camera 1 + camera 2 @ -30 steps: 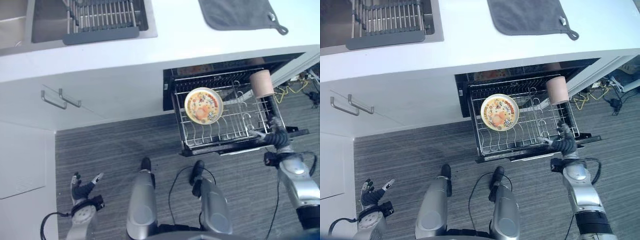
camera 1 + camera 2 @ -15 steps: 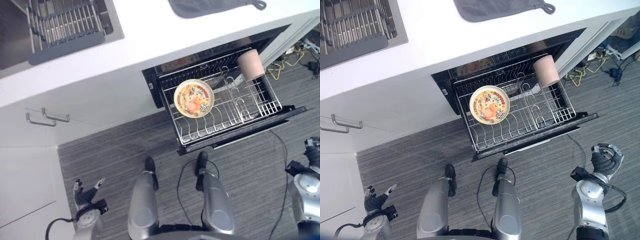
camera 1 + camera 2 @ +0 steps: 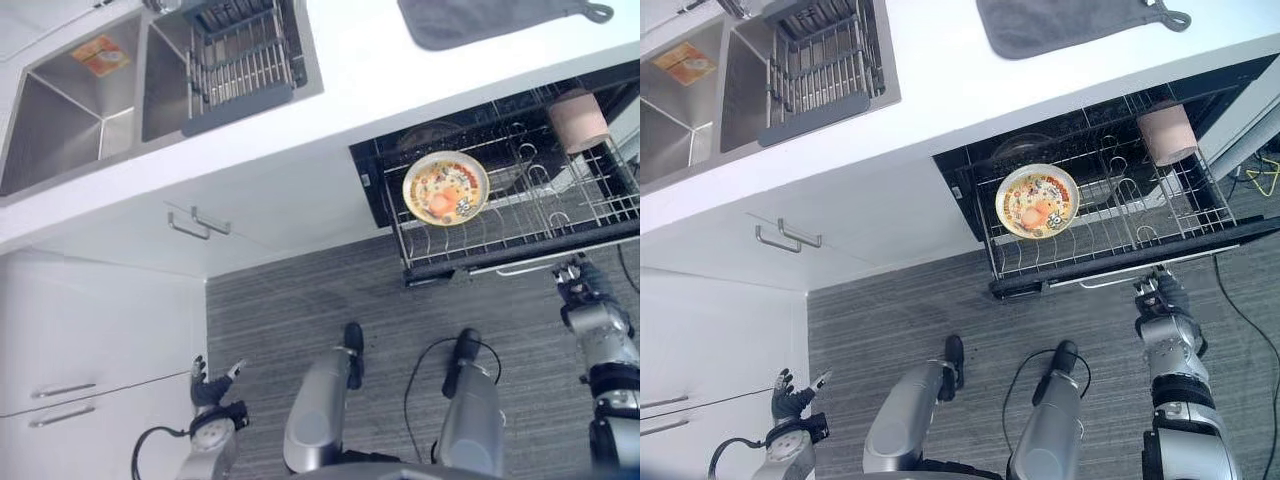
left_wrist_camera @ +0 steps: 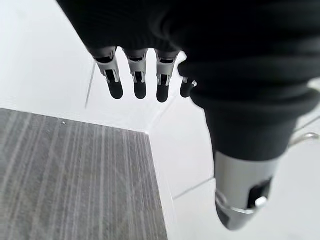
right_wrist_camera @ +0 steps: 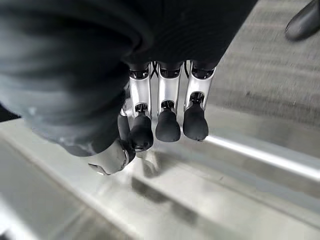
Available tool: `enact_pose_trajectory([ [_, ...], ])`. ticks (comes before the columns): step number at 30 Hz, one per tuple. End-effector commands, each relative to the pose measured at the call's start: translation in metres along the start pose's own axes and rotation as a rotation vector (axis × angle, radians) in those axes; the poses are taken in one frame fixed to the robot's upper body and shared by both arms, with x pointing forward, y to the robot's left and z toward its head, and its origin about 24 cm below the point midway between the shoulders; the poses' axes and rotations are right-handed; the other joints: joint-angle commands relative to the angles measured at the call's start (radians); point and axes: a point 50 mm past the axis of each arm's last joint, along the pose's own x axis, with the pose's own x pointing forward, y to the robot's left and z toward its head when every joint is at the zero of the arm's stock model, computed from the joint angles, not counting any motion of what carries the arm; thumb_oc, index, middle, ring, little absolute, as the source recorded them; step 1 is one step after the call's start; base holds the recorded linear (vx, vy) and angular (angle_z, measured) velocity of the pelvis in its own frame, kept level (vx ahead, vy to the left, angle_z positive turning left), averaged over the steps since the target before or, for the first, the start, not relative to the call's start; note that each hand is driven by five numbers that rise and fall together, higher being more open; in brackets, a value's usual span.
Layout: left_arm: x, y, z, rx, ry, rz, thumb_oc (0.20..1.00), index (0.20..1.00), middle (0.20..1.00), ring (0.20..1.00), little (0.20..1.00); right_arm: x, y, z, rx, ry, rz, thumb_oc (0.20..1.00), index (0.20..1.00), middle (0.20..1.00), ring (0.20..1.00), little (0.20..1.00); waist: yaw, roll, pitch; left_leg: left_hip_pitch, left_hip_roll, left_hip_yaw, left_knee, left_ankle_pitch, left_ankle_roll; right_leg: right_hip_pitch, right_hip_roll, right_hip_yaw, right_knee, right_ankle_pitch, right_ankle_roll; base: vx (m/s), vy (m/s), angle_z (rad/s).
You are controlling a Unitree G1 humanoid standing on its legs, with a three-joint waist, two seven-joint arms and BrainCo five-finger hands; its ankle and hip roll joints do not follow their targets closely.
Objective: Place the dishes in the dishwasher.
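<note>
Fingers (image 5: 167, 122) of right hand (image 3: 1162, 298) closed, at dishwasher rack (image 3: 1110, 262) front.

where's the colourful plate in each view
Left eye view: the plate stands in the dishwasher rack, upper right.
Right eye view: the same plate, right of centre.
Left wrist view: not in it.
Right wrist view: not in it.
Shared landmark: the pink cup at the rack's far right.

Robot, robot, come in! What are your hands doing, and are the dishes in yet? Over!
Right hand closed at the front of the pulled-out dishwasher rack, empty. Left hand open, low by the cabinets. Plate and pink cup in the rack. Nothing in the way.
</note>
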Motion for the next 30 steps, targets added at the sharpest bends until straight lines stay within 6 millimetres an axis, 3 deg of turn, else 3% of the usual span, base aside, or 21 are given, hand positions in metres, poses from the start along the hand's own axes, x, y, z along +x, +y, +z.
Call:
enact_pose_trajectory([
  [1,0.010,0.034,0.009,0.037,-0.060,0.073,1.000,1.000,1.000,1.000,1.000,0.001,0.033,0.003,-0.078,-0.018,0.153,0.200,0.200,0.200,0.200,0.200,0.019,-0.077,-0.012,-0.034,0.052,-0.036,0.012,0.080,-0.033,0.038,-0.039,-0.039,0.051,-0.006,-0.006,0.01,-0.047,0.12],
  [8,0.010,0.041,0.012,0.086,-0.062,0.051,1.000,1.000,1.000,1.000,1.000,0.009,0.094,0.072,-0.345,-0.147,0.237,0.200,0.200,0.200,0.200,0.200,0.068,-0.044,-0.003,-0.058,0.041,-0.065,0.025,0.087,-0.038,0.007,-0.053,-0.036,0.114,-0.043,-0.019,0.01,-0.035,0.07],
  [15,0.007,0.044,0.004,0.136,-0.031,0.003,1.000,1.000,1.000,1.000,1.000,0.012,0.118,0.116,-0.501,-0.174,0.167,0.200,0.200,0.200,0.200,0.200,0.112,0.026,-0.002,-0.068,0.017,-0.075,0.016,0.104,-0.043,-0.031,-0.085,-0.027,0.194,-0.091,-0.029,0.06,0.018,0.13],
  [16,0.007,0.045,0.002,0.142,-0.021,-0.001,1.000,1.000,1.000,1.000,1.000,0.012,0.120,0.123,-0.533,-0.185,0.146,0.200,0.200,0.200,0.200,0.200,0.121,0.037,-0.004,-0.059,0.010,-0.081,0.016,0.083,-0.051,-0.026,-0.094,-0.023,0.220,-0.128,-0.020,0.11,-0.001,0.08],
  [17,0.007,0.047,0.001,0.144,-0.016,-0.002,1.000,1.000,1.000,1.000,1.000,0.011,0.121,0.129,-0.547,-0.194,0.137,0.200,0.200,0.200,0.200,0.200,0.127,0.051,-0.002,-0.067,0.007,-0.074,0.006,0.113,-0.044,-0.036,-0.101,-0.036,0.226,-0.111,-0.031,0.20,-0.018,0.22],
  [18,0.006,0.050,-0.001,0.142,-0.007,0.000,1.000,1.000,1.000,1.000,1.000,0.009,0.123,0.135,-0.567,-0.200,0.129,0.200,0.200,0.200,0.200,0.200,0.131,0.060,-0.006,-0.054,0.000,-0.077,0.001,0.094,-0.053,-0.028,-0.110,-0.030,0.249,-0.147,-0.019,0.13,0.011,0.27],
  [23,0.003,0.067,-0.012,0.145,0.026,0.001,1.000,1.000,1.000,1.000,1.000,-0.001,0.129,0.171,-0.620,-0.298,0.069,0.200,0.200,0.200,0.200,0.200,0.182,0.153,-0.027,-0.033,-0.045,-0.097,-0.111,0.169,-0.066,-0.003,-0.168,-0.058,0.304,-0.200,-0.002,0.18,-0.002,0.34],
  [26,-0.005,0.088,-0.034,0.156,0.083,0.017,1.000,1.000,1.000,1.000,1.000,-0.012,0.140,0.199,-0.655,-0.409,0.064,0.200,0.200,0.200,0.200,0.200,0.221,0.202,-0.045,-0.010,-0.057,-0.151,-0.223,0.245,-0.082,0.033,-0.180,-0.078,0.298,-0.227,0.011,0.14,0.053,0.36],
  [30,-0.004,0.108,-0.038,0.183,0.096,0.012,1.000,1.000,1.000,1.000,1.000,-0.027,0.151,0.226,-0.713,-0.513,0.057,0.200,0.200,0.200,0.200,0.200,0.244,0.210,-0.062,0.000,-0.058,-0.169,-0.250,0.265,-0.084,0.043,-0.195,-0.106,0.316,-0.247,0.006,0.06,0.017,0.21],
])
